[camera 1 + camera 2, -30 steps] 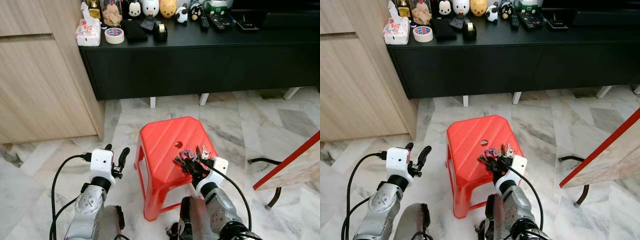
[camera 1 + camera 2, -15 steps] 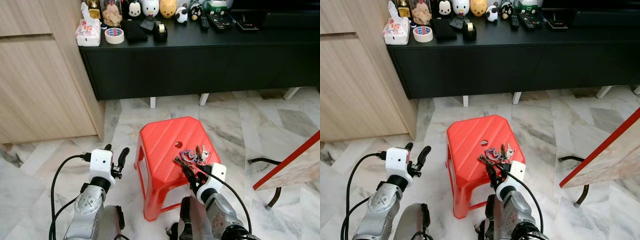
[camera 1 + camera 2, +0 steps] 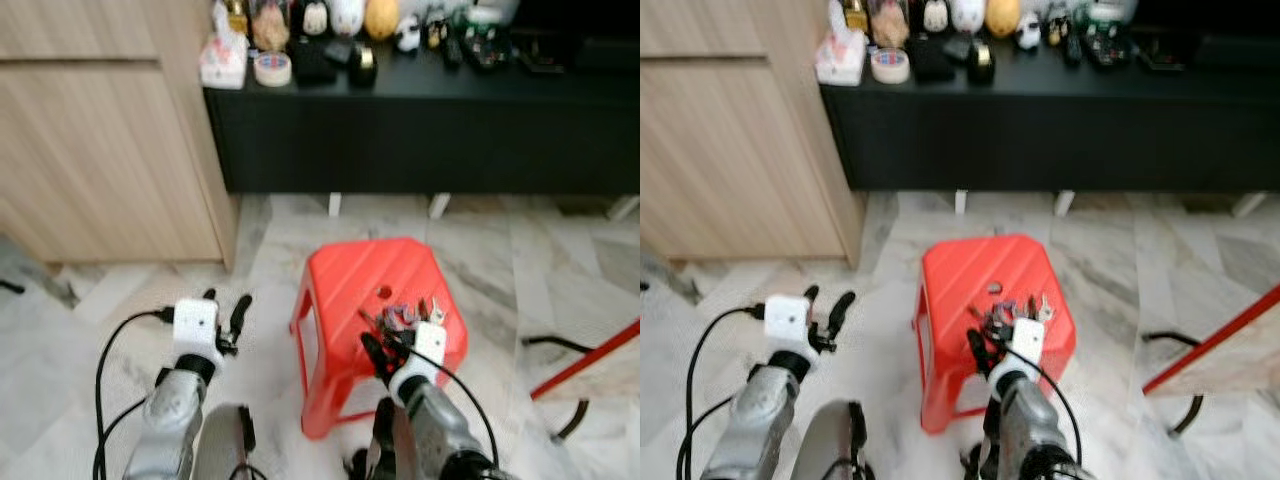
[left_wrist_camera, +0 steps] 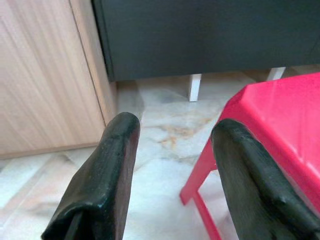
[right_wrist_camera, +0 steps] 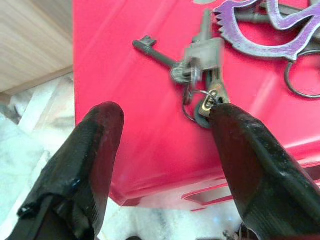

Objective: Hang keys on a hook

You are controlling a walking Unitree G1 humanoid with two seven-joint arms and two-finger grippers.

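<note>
Right hand (image 5: 165, 150): its two black fingers are spread wide and hold nothing; it hovers low over the near edge of the stool, one fingertip just beside the nearest key ring.
Keys (image 5: 210, 55): a bunch lying flat on the stool top, directly ahead of the right hand. There is a dark long-shafted key, a few silver ones, loose rings and a purple cut-out fob (image 5: 260, 30) at the far side of the bunch.
Stool (image 3: 375, 300): red plastic, ribbed top with a small round hole just beyond the keys; it stands on the pale marble floor (image 3: 280, 250) between the two arms.
Left hand (image 4: 170, 185): fingers also spread, empty, held above the floor beside the stool, whose red corner and leg show just past one finger.
Wooden cabinet (image 3: 100, 160): light wood, beyond the left hand and to its outer side.
Black desk (image 3: 420, 120): long, low and dark, farther off past the stool, raised on short white legs.
On the desk: a tape roll (image 3: 270, 68), a tissue pack (image 3: 222, 65), small figurines and remote controls, all blurred.
</note>
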